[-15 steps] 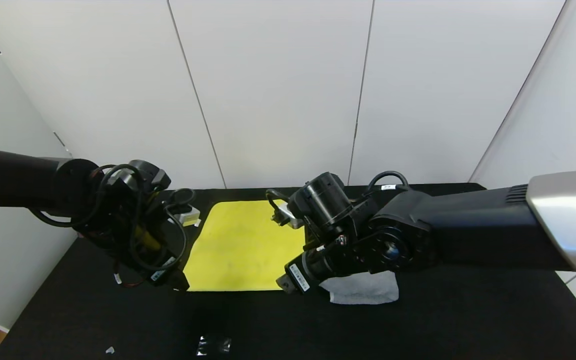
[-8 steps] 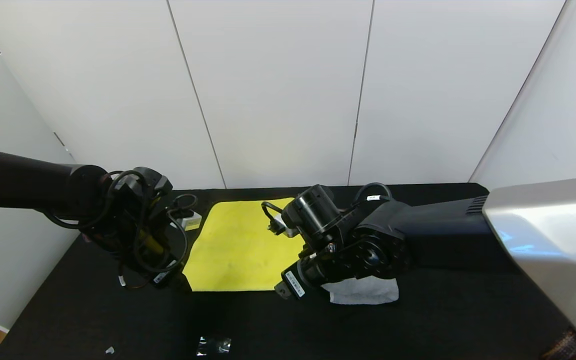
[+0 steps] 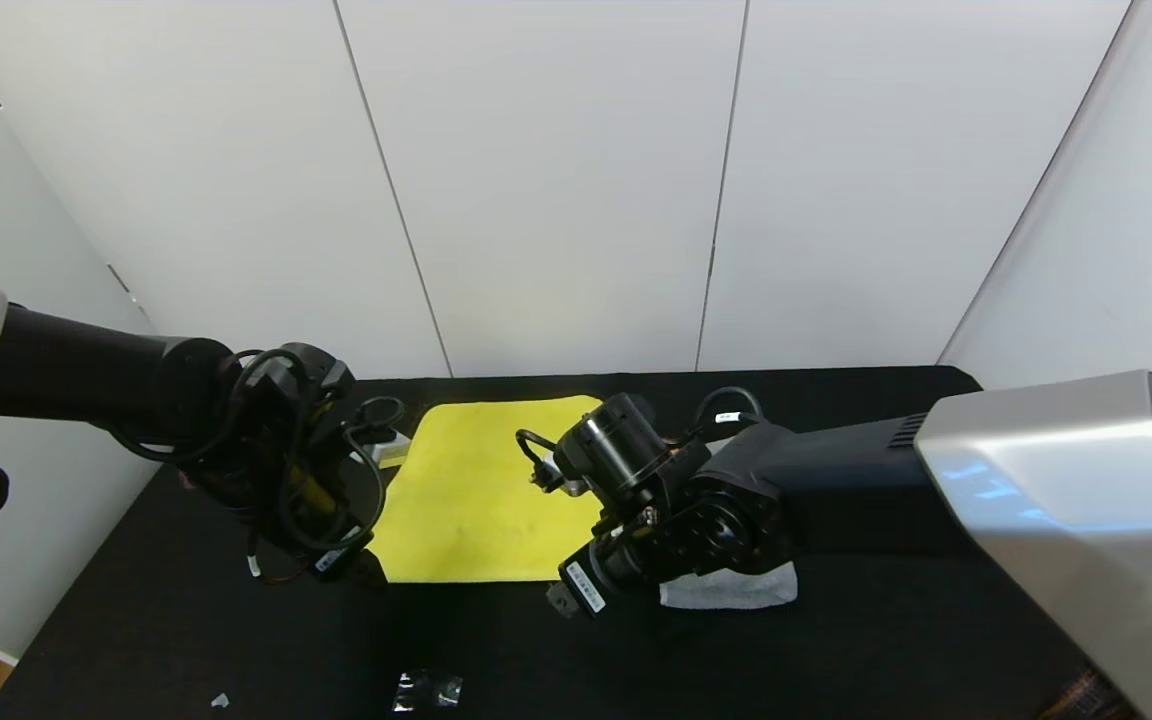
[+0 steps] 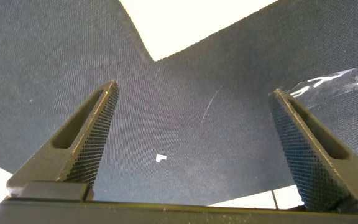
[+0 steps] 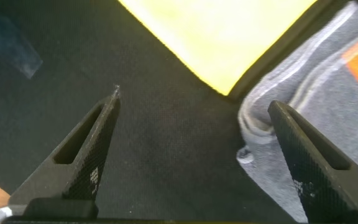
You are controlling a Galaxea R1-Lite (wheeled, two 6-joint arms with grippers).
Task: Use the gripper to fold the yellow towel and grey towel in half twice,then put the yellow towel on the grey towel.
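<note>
1. On the black cloth-covered table [image 3: 836, 640], the bright yellow square microfibre towel [image 3: 476, 490] lies flat toward the back edge; the grey terry towel [image 3: 731, 590] sits beside its right side.
2. The left gripper [image 4: 194, 155] hovers by the yellow towel's near-left corner, fingers spread wide, empty.
3. The right gripper [image 5: 194, 155], likewise spread and empty, hangs over the near-right corner, beside the grey towel.

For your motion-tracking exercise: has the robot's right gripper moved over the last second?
Yes. The right gripper, jaws open, has moved down towards the table, by the near corner of the bright yellow microfibre towel, beside the mid-grey terry towel.
</note>
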